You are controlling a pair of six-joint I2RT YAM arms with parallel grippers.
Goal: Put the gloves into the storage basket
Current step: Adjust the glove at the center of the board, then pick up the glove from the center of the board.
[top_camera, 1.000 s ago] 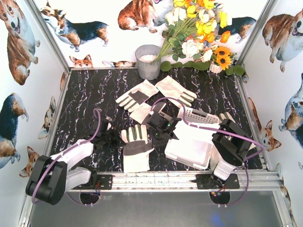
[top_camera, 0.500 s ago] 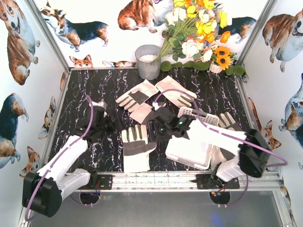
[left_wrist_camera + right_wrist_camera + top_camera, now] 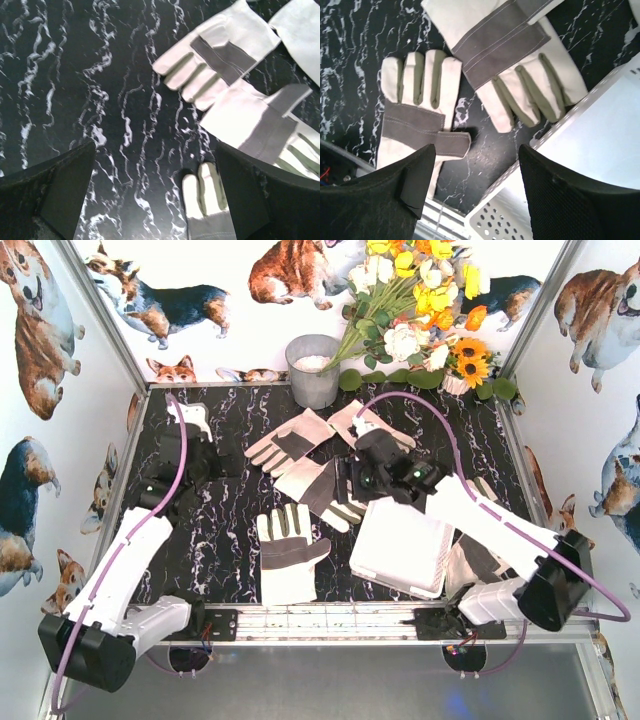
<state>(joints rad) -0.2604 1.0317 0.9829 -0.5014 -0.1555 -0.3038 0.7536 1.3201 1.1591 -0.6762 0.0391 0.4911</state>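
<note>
Several cream gloves with grey palm patches lie on the black marble table. One glove lies flat at the front. Another glove lies further back, and a third glove overlaps it. The white storage basket stands at the front right. My left gripper hangs open over bare table at the far left. My right gripper is open above the gap between the front glove and the basket, holding nothing.
A grey metal bucket and a bunch of flowers stand at the back wall. One more glove lies right of the basket, partly under my right arm. An aluminium rail runs along the near edge.
Both grippers have opened and pulled away from the front glove. The left went to the far left, the right to the middle gloves. The front glove lies still.
</note>
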